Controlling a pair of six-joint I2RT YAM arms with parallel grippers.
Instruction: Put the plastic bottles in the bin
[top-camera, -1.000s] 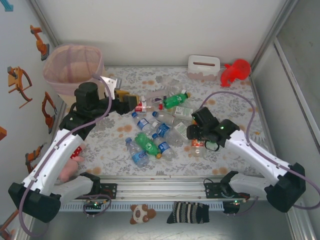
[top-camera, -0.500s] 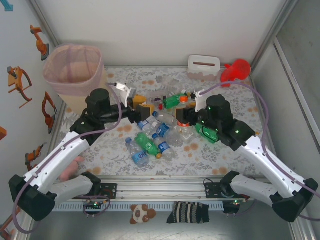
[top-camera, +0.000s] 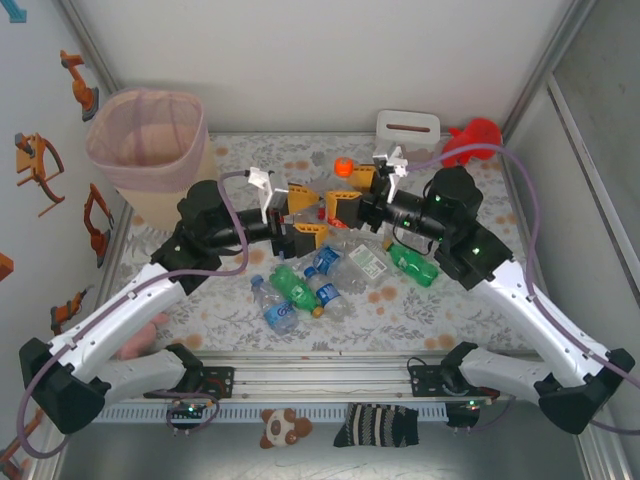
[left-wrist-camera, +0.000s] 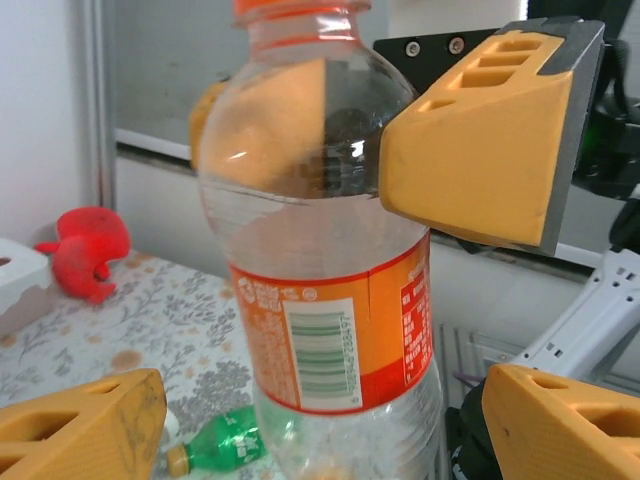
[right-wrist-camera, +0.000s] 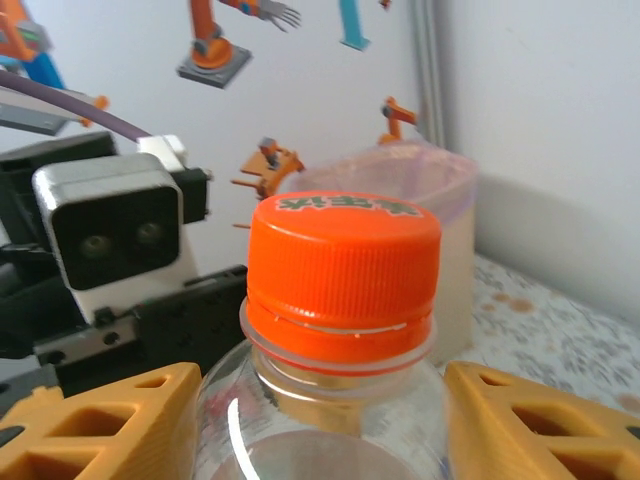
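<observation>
So the right gripper (top-camera: 352, 192) is clamping an orange-label bottle (left-wrist-camera: 320, 250) up near its shoulder, squeezing the clear plastic from both sides. The bottle is hanging upright above the table (top-camera: 400, 315), a bit above centre in the overhead frame. The left gripper (top-camera: 303, 215) is sitting right next to it on the left with its jaws spread wide. In its own wrist view its fingers (left-wrist-camera: 85, 430) are poking up in the two bottom corners with the bottle between them and a gap on each side, so it's gripping nothing.

The bin (top-camera: 145, 185) is standing in the upper left corner of the overhead frame, well apart from the held bottle. The other bottles (top-camera: 290, 285) are lying in a loose heap on the table just below the two grippers, green and blue-label ones mixed together. A white box (top-camera: 407, 130) and a red toy (top-camera: 470, 140) are sitting at the upper right.
</observation>
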